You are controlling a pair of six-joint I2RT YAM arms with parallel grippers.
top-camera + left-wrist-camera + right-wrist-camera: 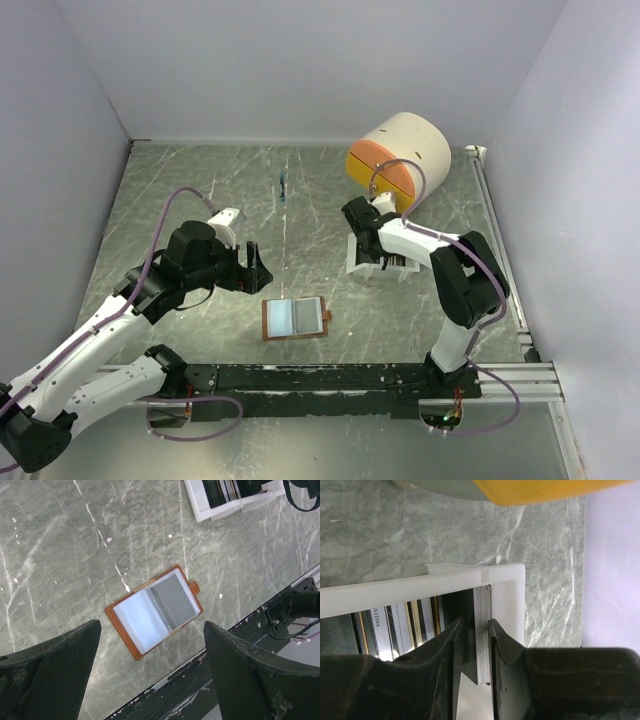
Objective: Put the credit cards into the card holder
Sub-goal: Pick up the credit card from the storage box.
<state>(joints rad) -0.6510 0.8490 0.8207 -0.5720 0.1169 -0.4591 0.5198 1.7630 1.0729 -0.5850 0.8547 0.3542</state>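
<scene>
The left claw (151,630) is held wide apart, with the card holder (154,611) laid open on the desk (60,555) below it. The right claw (476,625) is placed narrowly around the credit cards (482,630) (stood on edge in a white tray (470,580)), one slim gap being left.

Card holder (294,317) open flat; credit cards (482,625) stacked upright.

A: Robot lab, this one: a test cell, plain pale walls (300,70) boxing in a marbled table (200,185).

B: Agreed. Left arm (95,345) and right arm (462,285) bolted side by side on a black rail (330,378) at the near edge, cables (186,190) looping off both.
</scene>
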